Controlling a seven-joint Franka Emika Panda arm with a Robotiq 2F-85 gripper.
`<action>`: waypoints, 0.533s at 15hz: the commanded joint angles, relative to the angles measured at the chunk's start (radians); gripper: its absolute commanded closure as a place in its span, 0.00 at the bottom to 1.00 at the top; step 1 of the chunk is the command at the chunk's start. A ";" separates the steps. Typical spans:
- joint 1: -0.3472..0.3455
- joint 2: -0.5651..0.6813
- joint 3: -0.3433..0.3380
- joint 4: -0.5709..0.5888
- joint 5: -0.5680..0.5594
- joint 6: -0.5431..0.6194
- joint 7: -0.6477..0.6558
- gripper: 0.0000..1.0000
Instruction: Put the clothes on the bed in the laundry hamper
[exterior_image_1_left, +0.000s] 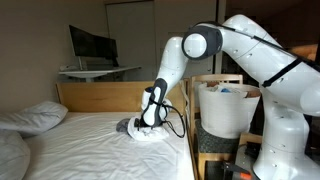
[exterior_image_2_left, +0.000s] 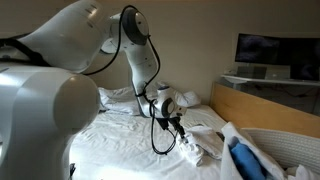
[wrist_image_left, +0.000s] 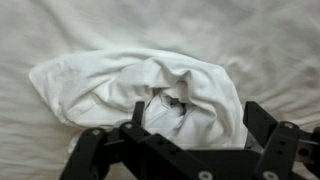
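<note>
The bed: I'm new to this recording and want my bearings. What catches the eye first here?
The big white robot arm bends over the bed, its open gripper poised just above a crumpled white garment on the sheet. Beside the bed stands the white laundry hamper, with something blue already inside.

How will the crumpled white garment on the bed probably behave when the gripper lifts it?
The white garment looks floppy: its soft folds suggest it will droop when pinched. The low, thin heap seems light, and crumpled on the bedsheet it should not roll.
</note>
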 joint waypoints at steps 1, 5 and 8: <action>0.083 0.077 -0.072 0.054 0.071 0.061 0.002 0.00; 0.182 0.138 -0.179 0.084 0.129 0.063 0.012 0.00; 0.252 0.181 -0.260 0.091 0.168 0.046 0.024 0.00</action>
